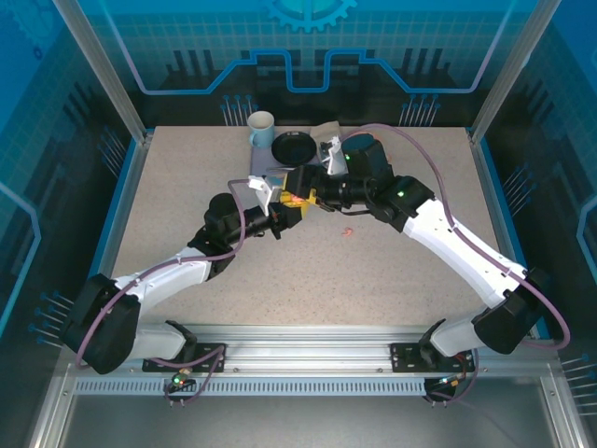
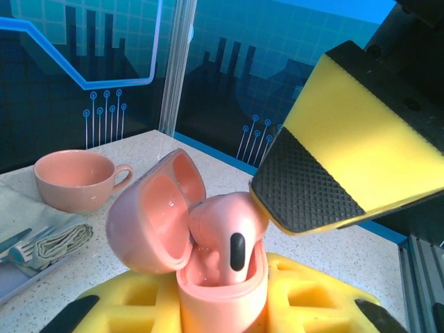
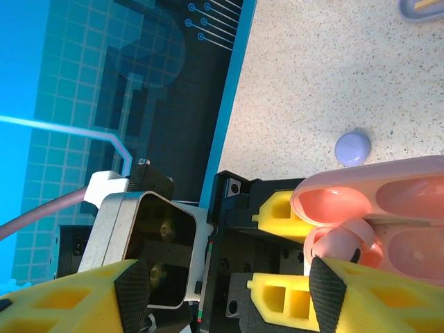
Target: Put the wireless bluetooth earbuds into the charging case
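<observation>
My left gripper point(image 2: 222, 313) is shut on the base of a salmon-pink charging case point(image 2: 220, 295), which it holds upright with the lid point(image 2: 147, 216) swung open to the left. One pink earbud point(image 2: 230, 232) stands stem-down in the case, its head still above the rim. My right gripper point(image 3: 229, 291) is open and wide; one of its ribbed pads point(image 2: 312, 182) touches the bud's head from the right. From above, both grippers meet at the case point(image 1: 297, 198) in mid-table. Another small pink bud point(image 1: 348, 231) lies on the table to the right. A small rounded lilac piece point(image 3: 352, 148) lies beyond the case.
At the back stand a cup point(image 1: 261, 129) and a black dish point(image 1: 297, 147). A folded napkin with a fork point(image 2: 41, 239) lies on a tray near the cup. The near half of the table has free room.
</observation>
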### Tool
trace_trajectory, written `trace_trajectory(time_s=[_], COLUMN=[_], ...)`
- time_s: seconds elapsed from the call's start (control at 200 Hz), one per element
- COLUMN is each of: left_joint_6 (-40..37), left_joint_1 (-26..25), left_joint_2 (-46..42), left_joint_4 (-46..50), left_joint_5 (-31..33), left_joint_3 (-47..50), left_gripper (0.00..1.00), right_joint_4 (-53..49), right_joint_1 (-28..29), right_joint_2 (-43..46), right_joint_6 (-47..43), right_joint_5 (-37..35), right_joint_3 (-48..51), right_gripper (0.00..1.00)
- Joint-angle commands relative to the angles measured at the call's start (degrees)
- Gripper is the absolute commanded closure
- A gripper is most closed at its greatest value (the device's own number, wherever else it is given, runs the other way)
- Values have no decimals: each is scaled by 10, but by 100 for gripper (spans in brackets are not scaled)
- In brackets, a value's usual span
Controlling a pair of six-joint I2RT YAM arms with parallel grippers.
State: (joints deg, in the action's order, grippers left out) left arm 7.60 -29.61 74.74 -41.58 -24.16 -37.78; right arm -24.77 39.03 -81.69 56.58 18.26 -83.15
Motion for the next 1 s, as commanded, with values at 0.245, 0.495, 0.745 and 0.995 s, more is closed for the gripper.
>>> trace_trajectory(time_s=[0.245,0.495,0.745,0.995], left_joint_6=[-49,-53,-60,-72], left_joint_1=[-23,-24,-23,-23], left_joint_2=[-10,-18,-21,-45], left_joint_4=[-18,-13,4,-15], left_joint_5=[-54,-50,-28,24], left_joint_3=[3,3,-1,41], left_gripper=[100,100,100,100], right_joint_4=[31,33,28,-119], right_joint_1=[3,2,-1,-109], right_joint_2=[56,66,89,143], right_joint_6=[-38,-24,-22,-61], right_joint_5=[-33,-30,-39,-119], right_joint_3=[-2,34,53,32], right_gripper=[32,32,33,32])
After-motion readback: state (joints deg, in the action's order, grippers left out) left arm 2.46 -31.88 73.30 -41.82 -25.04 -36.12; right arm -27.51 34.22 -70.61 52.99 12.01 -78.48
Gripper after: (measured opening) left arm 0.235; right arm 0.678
